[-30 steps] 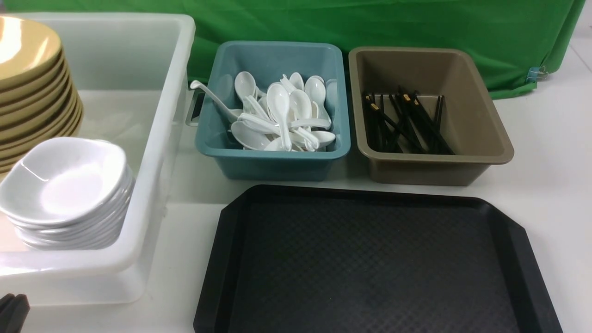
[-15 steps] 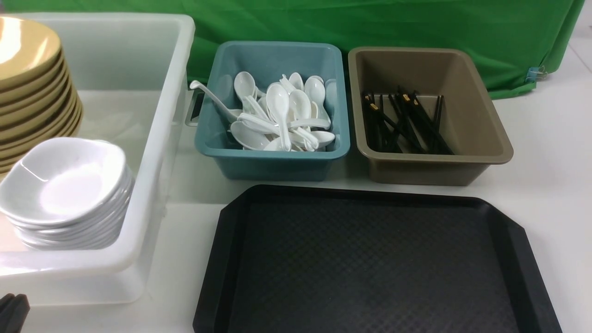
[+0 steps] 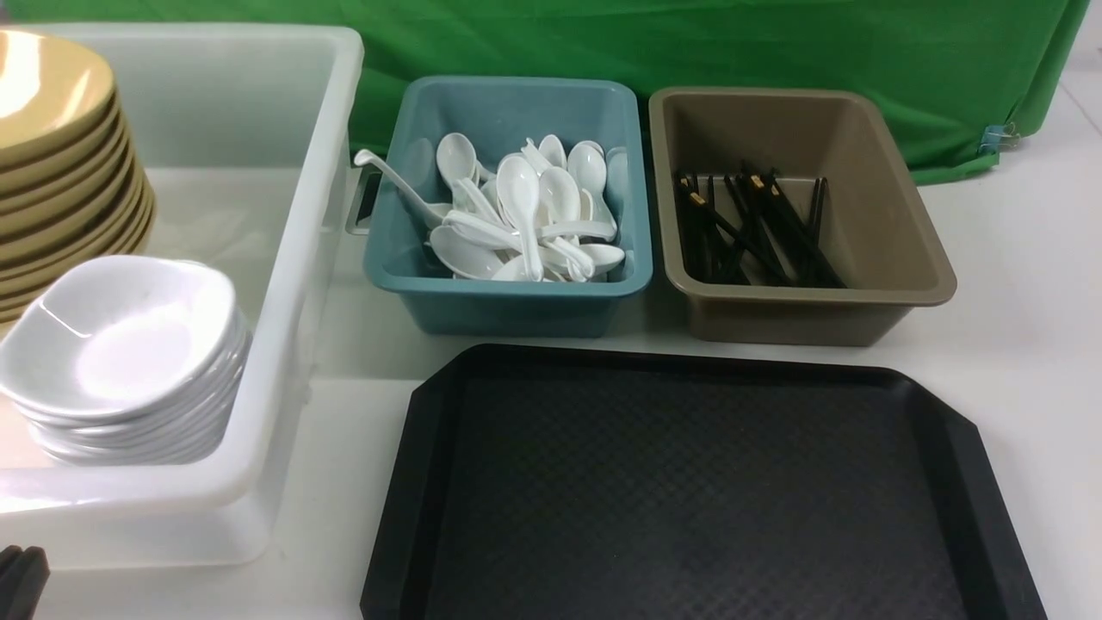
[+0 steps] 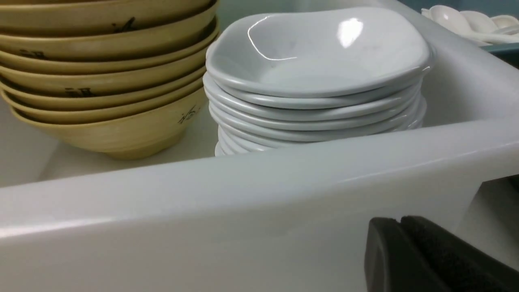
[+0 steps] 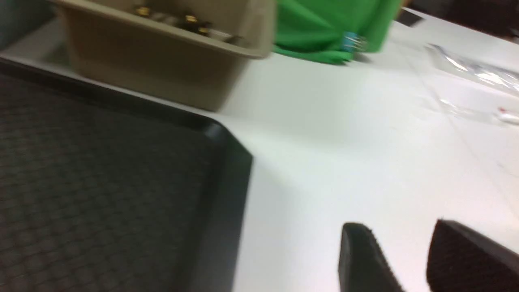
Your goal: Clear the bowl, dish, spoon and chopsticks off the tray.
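The black tray [image 3: 671, 357] lies bare at the front, with nothing on its textured floor [image 5: 101, 182]. Mustard bowls [image 3: 43, 86] [image 4: 101, 81] are stacked in the white tub, beside a stack of white dishes [image 3: 120, 336] [image 4: 320, 52]. Several white spoons [image 3: 525, 215] fill the teal tub. Black chopsticks [image 3: 749, 224] [image 5: 190, 20] lie in the brown tub. My left gripper [image 3: 21, 581] [image 4: 399, 221] is shut and empty, low outside the white tub's near wall. My right gripper [image 5: 399, 231] is open and empty over the white table, to the right of the tray; the front view does not show it.
The white tub [image 3: 293, 258] [image 4: 243, 202] stands at the left. The teal tub [image 3: 516, 306] and brown tub [image 3: 801, 319] [image 5: 154, 69] sit side by side behind the tray. A green cloth [image 3: 689, 43] hangs at the back. A clear plastic bag [image 5: 466, 81] lies on the table to the right.
The left gripper's tip is still at the lower left corner of the front view. The right gripper has come down; nothing else has moved.
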